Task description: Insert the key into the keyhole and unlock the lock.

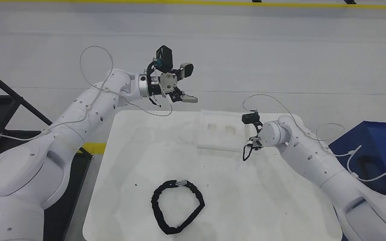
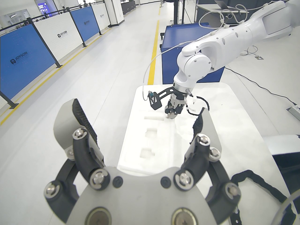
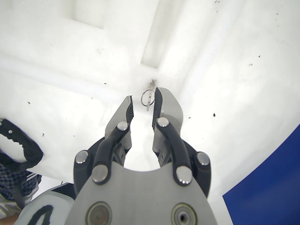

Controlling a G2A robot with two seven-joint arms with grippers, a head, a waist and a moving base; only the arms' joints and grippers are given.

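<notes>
A small metal key (image 3: 148, 99) on a ring stands upright in the edge of the white foam tray (image 1: 220, 129). My right gripper (image 3: 143, 95) is open with a narrow gap, its fingers on either side of the key and one pad close beside it. The top view shows that gripper (image 1: 246, 149) at the tray's right edge. A black chain lock (image 1: 177, 205) with a silver lock body lies coiled on the near part of the white table (image 1: 271, 199). My left gripper (image 2: 139, 110) hangs wide open and holds nothing, raised off the table's far left corner (image 1: 188, 84).
The foam tray (image 2: 150, 141) has several shallow rectangular recesses. A blue cart (image 2: 187, 47) stands to the right of the table. The lock's chain (image 3: 21, 141) lies well away from the tray.
</notes>
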